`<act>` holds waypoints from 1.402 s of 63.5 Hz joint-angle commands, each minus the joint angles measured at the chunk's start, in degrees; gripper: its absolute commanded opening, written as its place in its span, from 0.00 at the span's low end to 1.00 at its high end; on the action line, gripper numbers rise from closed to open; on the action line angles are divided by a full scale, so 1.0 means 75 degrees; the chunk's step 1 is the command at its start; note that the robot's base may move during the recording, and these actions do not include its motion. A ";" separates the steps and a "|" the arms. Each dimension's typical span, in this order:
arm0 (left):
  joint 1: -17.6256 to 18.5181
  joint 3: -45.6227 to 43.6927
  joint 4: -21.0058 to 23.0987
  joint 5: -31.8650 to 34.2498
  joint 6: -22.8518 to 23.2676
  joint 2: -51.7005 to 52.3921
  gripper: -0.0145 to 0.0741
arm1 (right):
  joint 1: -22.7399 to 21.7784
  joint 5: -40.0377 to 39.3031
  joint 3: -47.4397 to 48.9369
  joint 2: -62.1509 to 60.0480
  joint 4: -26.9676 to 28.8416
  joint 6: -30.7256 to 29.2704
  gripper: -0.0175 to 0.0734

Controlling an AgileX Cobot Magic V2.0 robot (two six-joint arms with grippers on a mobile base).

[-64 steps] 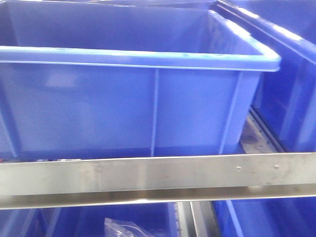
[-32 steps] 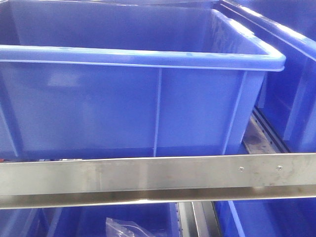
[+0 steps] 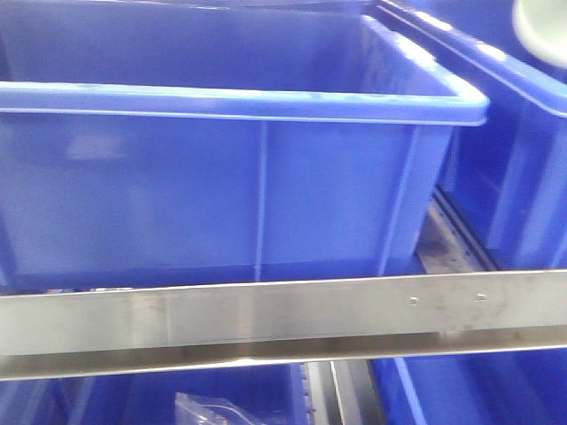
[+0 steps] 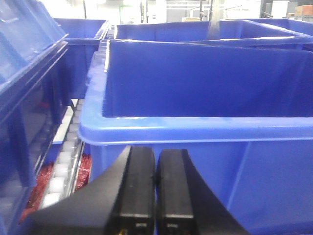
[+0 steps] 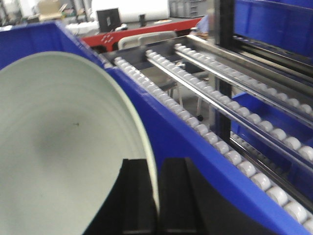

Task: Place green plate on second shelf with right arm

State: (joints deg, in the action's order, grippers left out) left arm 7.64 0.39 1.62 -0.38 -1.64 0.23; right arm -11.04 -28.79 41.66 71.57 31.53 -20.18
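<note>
Blue plastic bins fill a warehouse rack. A steel shelf rail [image 3: 266, 319] crosses the lower part of the front view, with a large blue bin [image 3: 221, 177] standing above it. The green plate [image 3: 542, 27] shows there only as a pale blurred piece in the upper right corner, above the neighbour bin [image 3: 523, 159]. In the right wrist view the plate fills the left half of the frame. It stands on edge, not flat, and its rim goes down between the 2 fingers of the right pincer [image 5: 157, 200], which is closed on this rim with only the plate's thickness between the jaws. So the plate reaches up and to the left from the pincer, and a blue bin wall [image 5: 181, 152] runs just beside its rim, with roller tracks [image 5: 208, 136] further right. The left pincer [image 4: 155, 191] has its fingers nearly closed with nothing between them, low before a bin rim [image 4: 195, 129]. I judge that the plate must be turned flat before it goes on a shelf, and only the right arm is near it. Which level is the 2nd shelf I cannot tell.
</note>
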 commanded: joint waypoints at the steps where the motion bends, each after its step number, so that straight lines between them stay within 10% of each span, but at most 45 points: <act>1: 0.0016 0.0303 0.0043 0.0638 0.0019 0.0133 0.31 | -0.0053 -0.0630 0.0640 0.0124 -0.0549 -0.0006 0.45; 13: 0.0016 0.0303 0.0043 0.0638 0.0019 0.0133 0.31 | -0.0053 -0.0057 0.1470 0.0790 -0.0549 -0.0006 0.72; 29: 0.0016 0.0303 0.0043 0.0638 0.0019 0.0133 0.31 | -0.0053 0.0901 0.2026 0.0885 -0.0549 -0.0006 0.72; 40: 0.0016 0.0303 0.0043 0.0638 0.0019 0.0133 0.31 | -0.0053 0.2056 0.2026 0.0384 -0.0549 -0.0006 0.63; 52: 0.0016 0.0303 0.0043 0.0638 0.0019 0.0133 0.31 | -0.0046 0.3674 0.1995 -0.0754 -0.0741 -0.0006 0.23; 89: 0.0016 0.0303 0.0043 0.0638 0.0019 0.0133 0.31 | -0.0028 0.8750 0.1309 -0.5302 -0.0690 -0.0006 0.25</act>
State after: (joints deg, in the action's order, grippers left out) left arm 7.64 0.39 1.62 -0.38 -1.64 0.23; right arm -11.04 35.99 50.57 35.86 25.00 -20.07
